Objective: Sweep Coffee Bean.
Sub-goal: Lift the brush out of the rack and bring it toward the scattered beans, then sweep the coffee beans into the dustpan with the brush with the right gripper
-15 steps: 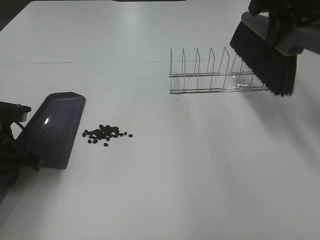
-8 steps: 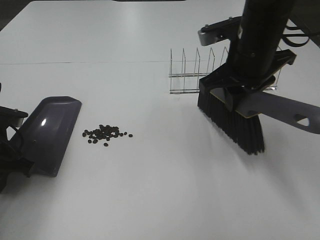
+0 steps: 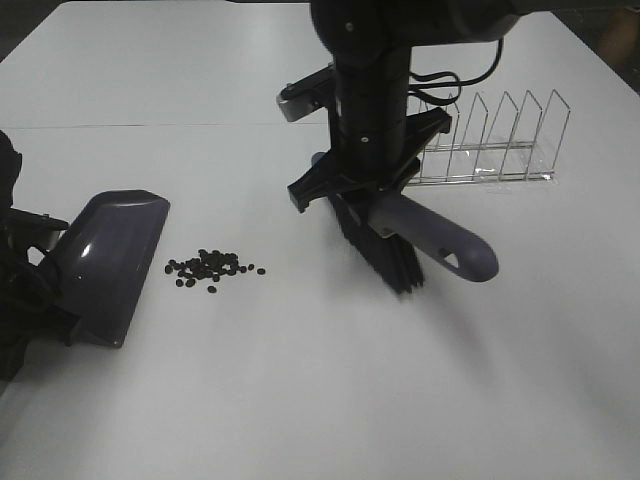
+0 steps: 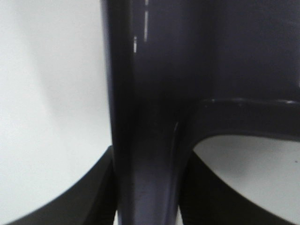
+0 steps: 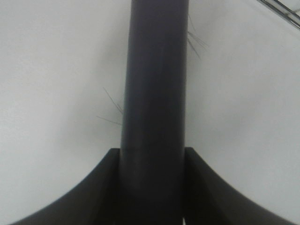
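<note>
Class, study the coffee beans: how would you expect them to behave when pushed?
The coffee beans are small, oval and loose, so they probably roll and scatter, not move as one. They look light; the brush should shift them easily. On the smooth table, strays may miss the dustpan.

**Dustpan** (image 4: 154, 70): dark grey-purple plastic, glossy, with thin light streaks near its top. It fills the middle and right of the frame.

**Handle** (image 4: 147, 187): narrow stem of the dustpan, widening into the pan body.

**Fingers** (image 4: 89, 201): two, black, one on each side of the handle, clamped against it.

**Counter** (image 4: 47, 93): white, visible on both sides of the handle.
</note>
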`<state>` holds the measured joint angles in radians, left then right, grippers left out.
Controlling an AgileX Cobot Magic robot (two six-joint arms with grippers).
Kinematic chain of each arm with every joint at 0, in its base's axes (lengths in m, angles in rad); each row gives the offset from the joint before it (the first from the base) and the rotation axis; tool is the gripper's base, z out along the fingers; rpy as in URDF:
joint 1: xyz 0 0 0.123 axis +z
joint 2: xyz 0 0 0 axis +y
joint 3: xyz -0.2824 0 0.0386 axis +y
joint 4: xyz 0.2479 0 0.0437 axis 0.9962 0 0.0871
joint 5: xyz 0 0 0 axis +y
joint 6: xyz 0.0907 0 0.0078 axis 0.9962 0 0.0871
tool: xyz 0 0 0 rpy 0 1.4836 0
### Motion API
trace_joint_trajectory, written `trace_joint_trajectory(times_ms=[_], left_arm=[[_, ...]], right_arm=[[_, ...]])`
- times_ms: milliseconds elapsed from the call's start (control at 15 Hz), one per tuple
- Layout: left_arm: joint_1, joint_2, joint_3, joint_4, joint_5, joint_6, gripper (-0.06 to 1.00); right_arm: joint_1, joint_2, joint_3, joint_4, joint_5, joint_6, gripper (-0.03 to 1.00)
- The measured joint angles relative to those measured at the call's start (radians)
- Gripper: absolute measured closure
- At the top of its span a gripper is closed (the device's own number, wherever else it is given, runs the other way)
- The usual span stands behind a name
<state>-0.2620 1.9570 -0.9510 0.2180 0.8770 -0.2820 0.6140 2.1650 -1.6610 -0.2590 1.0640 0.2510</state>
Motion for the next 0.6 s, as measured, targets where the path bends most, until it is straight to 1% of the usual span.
trace_joint_trajectory(times_ms=[133, 267, 467, 533, 600], left_arm=[[-0.016, 0.004, -0.003, 0.003, 0.007, 0.003, 0.61], [-0.019, 0.004, -0.003, -0.001, 0.006, 0.005, 0.61], [-0.019, 0.004, -0.003, -0.004, 0.004, 0.012, 0.61], [-0.019, 0.004, -0.003, -0.019, 0.001, 0.033, 0.61], [-0.019, 0.004, -0.003, -0.026, 0.001, 0.038, 0.61]], right_arm=[[0.045, 0.054, -0.074, 0.002, 0.007, 0.000, 0.65], [0.068, 0.089, -0.126, 0.030, 0.007, -0.001, 0.65], [0.080, 0.155, -0.209, 0.139, 0.005, -0.038, 0.65], [0.080, 0.184, -0.238, 0.222, -0.012, -0.062, 0.65], [0.080, 0.188, -0.242, 0.243, -0.014, -0.065, 0.65]])
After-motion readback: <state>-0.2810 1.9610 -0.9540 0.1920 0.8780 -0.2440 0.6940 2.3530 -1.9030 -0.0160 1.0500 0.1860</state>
